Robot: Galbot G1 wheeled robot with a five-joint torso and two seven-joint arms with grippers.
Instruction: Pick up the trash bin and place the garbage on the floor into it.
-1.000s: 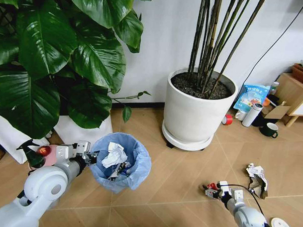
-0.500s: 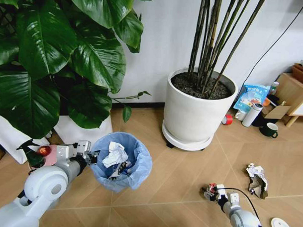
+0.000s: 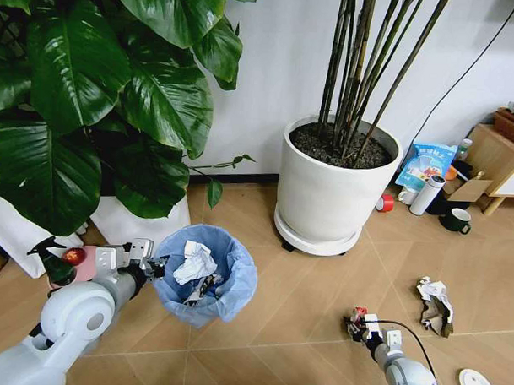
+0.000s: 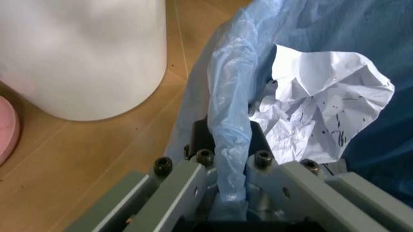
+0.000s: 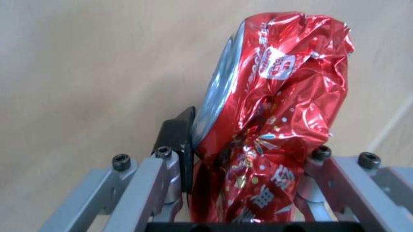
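Left claw [image 4: 226,203] clamped on rim of small round bin lined with crinkly light-blue bag [image 3: 229,280], on parquet floor [image 3: 303,312] | right claw [image 5: 242,193] pinching crushed red drink can [image 5: 271,106], low over floor | can likely light, crackly, slippery; mid-body pinch suits.

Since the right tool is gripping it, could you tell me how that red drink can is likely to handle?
The red drink can looks crumpled and thin-walled, so probably light but stiff. Its glossy metal may be slippery between the right tool's fingers. It would likely crush further rather than break.
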